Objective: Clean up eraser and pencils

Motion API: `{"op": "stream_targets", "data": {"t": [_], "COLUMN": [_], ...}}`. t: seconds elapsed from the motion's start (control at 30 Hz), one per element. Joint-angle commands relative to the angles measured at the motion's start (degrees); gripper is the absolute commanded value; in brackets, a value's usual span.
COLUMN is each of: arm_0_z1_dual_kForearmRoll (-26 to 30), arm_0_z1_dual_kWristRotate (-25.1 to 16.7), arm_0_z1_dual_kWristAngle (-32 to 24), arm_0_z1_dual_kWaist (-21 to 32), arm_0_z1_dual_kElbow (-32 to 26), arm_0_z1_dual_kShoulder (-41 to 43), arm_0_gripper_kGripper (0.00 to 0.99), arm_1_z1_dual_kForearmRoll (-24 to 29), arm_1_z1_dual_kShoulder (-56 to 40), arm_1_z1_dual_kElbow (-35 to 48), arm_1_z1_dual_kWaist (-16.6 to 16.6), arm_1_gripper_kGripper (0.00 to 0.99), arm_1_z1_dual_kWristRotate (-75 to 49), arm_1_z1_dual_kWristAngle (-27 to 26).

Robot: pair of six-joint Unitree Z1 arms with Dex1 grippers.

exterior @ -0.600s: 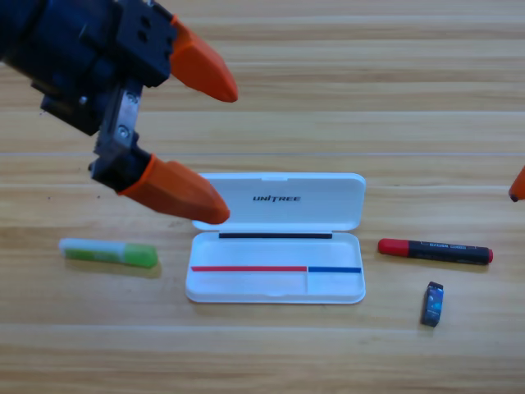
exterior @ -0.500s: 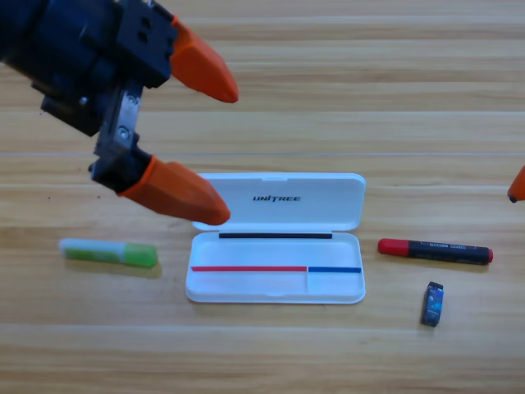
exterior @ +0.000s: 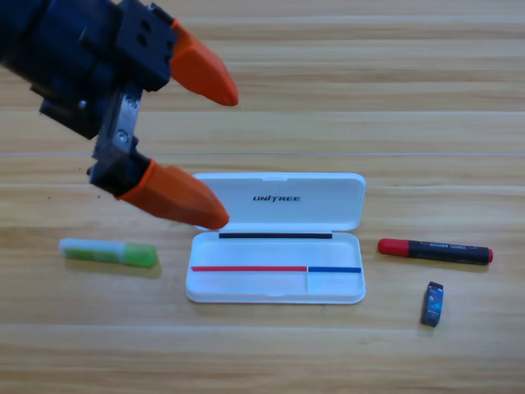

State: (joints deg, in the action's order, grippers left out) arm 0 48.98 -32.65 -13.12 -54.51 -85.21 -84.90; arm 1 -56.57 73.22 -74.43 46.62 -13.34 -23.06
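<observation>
The left gripper (exterior: 215,153) hangs over the desk's upper-left part, its orange jaws spread wide and gripping nothing. The right arm is out of sight. The white case (exterior: 276,268) lies open mid-desk. Left of it, below the gripper and toward the front edge, rests the green stick (exterior: 108,252), long axis running left-right — probably this arm's nearest pick. The red-capped black marker (exterior: 435,250) lies right of the case, also crosswise; the eraser (exterior: 432,304) sits just in front of it.

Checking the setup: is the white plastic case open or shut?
Open: the white plastic case has its lid folded back flat on the wooden table, tray exposed.
</observation>
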Motion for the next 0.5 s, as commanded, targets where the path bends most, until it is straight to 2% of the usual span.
{"op": "stream_targets", "data": {"t": [0.03, 0.2, 0.3, 0.37, 0.43, 0.5], "arm_0_z1_dual_kForearmRoll": [1.0, 1.0, 1.0, 1.4, 2.2, 2.7], "arm_0_z1_dual_kWristRotate": [-0.6, -0.7, -1.4, -2.2, -4.4, -6.7], "arm_0_z1_dual_kWristAngle": [0.7, 0.9, 3.7, 7.8, 12.3, 18.7], "arm_0_z1_dual_kWaist": [-1.3, -1.3, -1.3, -1.2, -1.2, -0.7], "arm_0_z1_dual_kElbow": [0.5, 0.8, 0.8, 0.7, 0.3, 0.4], "arm_0_z1_dual_kShoulder": [-1.5, -1.6, -1.6, -1.6, -1.4, -1.3], "arm_0_gripper_kGripper": [0.989, 0.989, 0.988, 0.986, 0.986, 0.986], "arm_1_z1_dual_kForearmRoll": [-1.4, -1.2, -1.2, -1.2, -1.2, -1.2], "arm_1_z1_dual_kShoulder": [7.9, 18.5, 25.2, 29.3, 33.0, 36.7], "arm_1_z1_dual_kElbow": [-0.8, -2.2, -4.1, -4.9, -6.1, -7.7], "arm_1_z1_dual_kWaist": [-3.2, -3.2, -3.2, -3.2, -3.2, -3.2], "arm_1_gripper_kGripper": [0.982, 0.979, 0.979, 0.979, 0.98, 0.98], "arm_1_z1_dual_kWristRotate": [13.0, 26.1, 31.0, 32.5, 35.7, 37.3], "arm_1_z1_dual_kWristAngle": [7.2, 12.2, 15.7, 18.3, 24.5, 26.5]}}
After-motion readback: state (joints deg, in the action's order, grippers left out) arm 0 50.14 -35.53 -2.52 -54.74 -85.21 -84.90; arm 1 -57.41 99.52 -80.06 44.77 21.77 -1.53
